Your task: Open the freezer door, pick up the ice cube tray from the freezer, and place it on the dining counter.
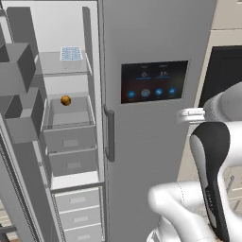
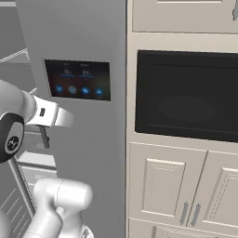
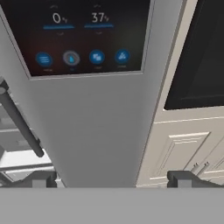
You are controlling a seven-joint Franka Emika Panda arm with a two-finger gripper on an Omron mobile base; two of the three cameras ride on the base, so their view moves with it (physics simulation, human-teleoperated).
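The end effector (image 3: 111, 179) has its fingers spread wide, holding and touching nothing, facing the closed fridge door with the touchscreen (image 3: 83, 35). The left base view shows the open freezer (image 1: 71, 142); the right base view shows a dark oven (image 2: 186, 95). Farther back, the ice cube tray (image 1: 71, 53) lies flat on the top freezer shelf, its long axis roughly front to back.

A home kitchen, rendered: straight ahead of the pincer (image 3: 113, 179) stands a tall grey fridge door with a black touchscreen panel (image 3: 83, 37). To its left the freezer (image 1: 71, 137) stands open, with shelves and drawers. To its right a built-in black oven (image 2: 186, 95) sits among cream panelled cabinets (image 2: 165, 188).
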